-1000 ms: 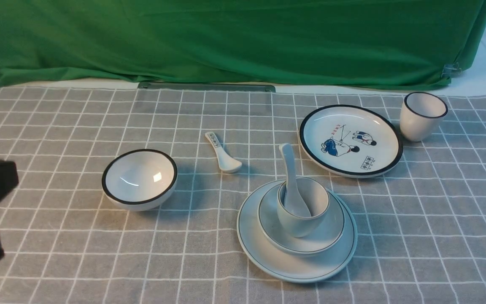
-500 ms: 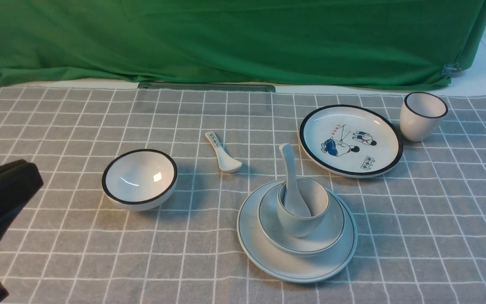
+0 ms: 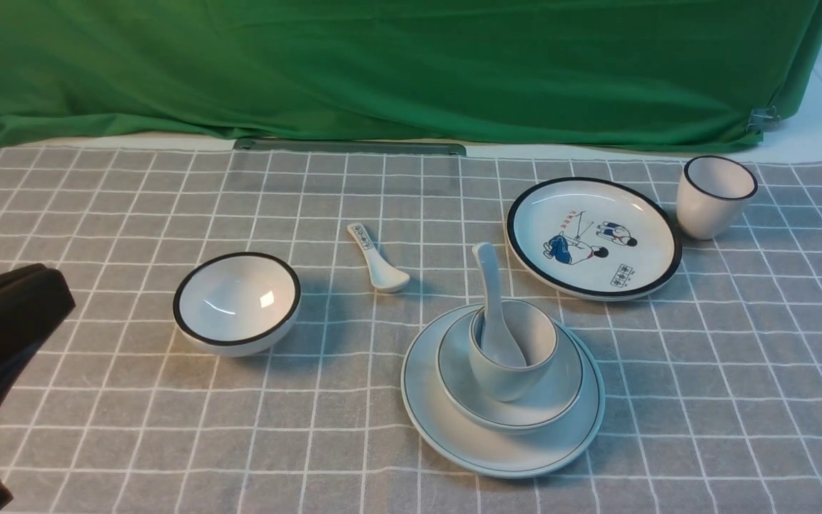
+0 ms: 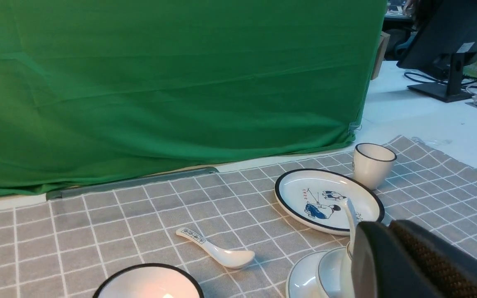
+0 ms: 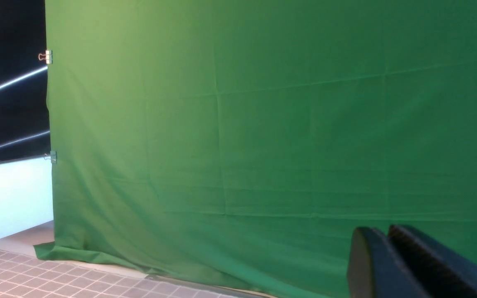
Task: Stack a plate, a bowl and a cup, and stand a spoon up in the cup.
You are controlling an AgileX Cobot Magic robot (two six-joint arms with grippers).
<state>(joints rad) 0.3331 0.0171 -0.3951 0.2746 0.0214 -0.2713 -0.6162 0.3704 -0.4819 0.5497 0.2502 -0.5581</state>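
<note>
a green backdrop cloth (image 3: 411, 71) hangs far beyond both sets of fingers, and a grey checked tablecloth (image 3: 97, 200) lies below them

the left gripper (image 3: 33, 296) hangs at the left edge of the cloth, its fingers (image 4: 371, 256) clenched pad to pad with nothing between them

the right gripper (image 5: 389, 231) shows only in its own wrist view, facing the green cloth; its fingers (image 5: 371, 265) lie close side by side with nothing between them, but whether they are fully pressed together i cannot tell

the plate (image 3: 454, 428) sits flat on the cloth well to the right of the left fingers and apart from them

a black-rimmed cartoon plate (image 3: 639, 214) lies further right and further out, beyond the stack

the bowl (image 3: 568, 389) rests inside the plate

a black-rimmed bowl (image 3: 236, 300) stands alone and is the dish nearest the left fingers, between them and the stack

the cup (image 3: 504, 375) stands upright in the bowl

a bold-rimmed cup (image 3: 711, 207) stands just beside the cartoon plate, the dish farthest from the left fingers

the spoon (image 3: 489, 285) stands in the cup, scoop down, its handle leaning up and away over the rim

a spoon with a printed handle (image 3: 375, 260) lies flat on the cloth between the black-rimmed bowl and the stack
</note>
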